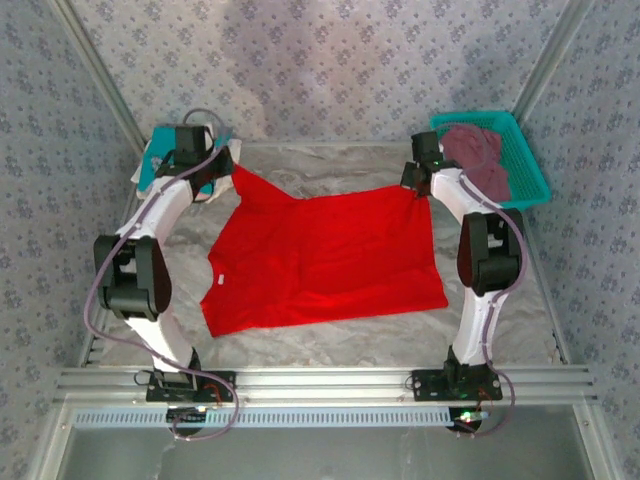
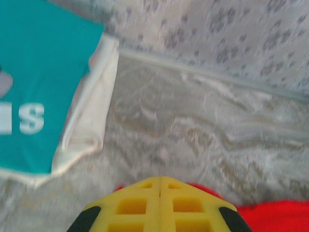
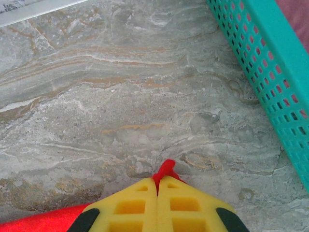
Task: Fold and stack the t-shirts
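My left claw [image 2: 160, 180] & right claw [image 3: 157, 181]: yellow plastic, matt, waffle-gridded. Red shirt [image 1: 320, 255]: soft matt cloth, few creases. Teal shirt [image 2: 38, 72]: matt cloth w/ white print. White shirt [image 2: 91, 116]: cloth too. Surface [image 3: 120, 96]: grey marbled, matt, crinkly. Basket [image 3: 270, 63]: teal perforated plastic. Maroon shirt [image 1: 480, 155]: dull rumpled cloth. Front rail [image 1: 320, 380]: bare metal.
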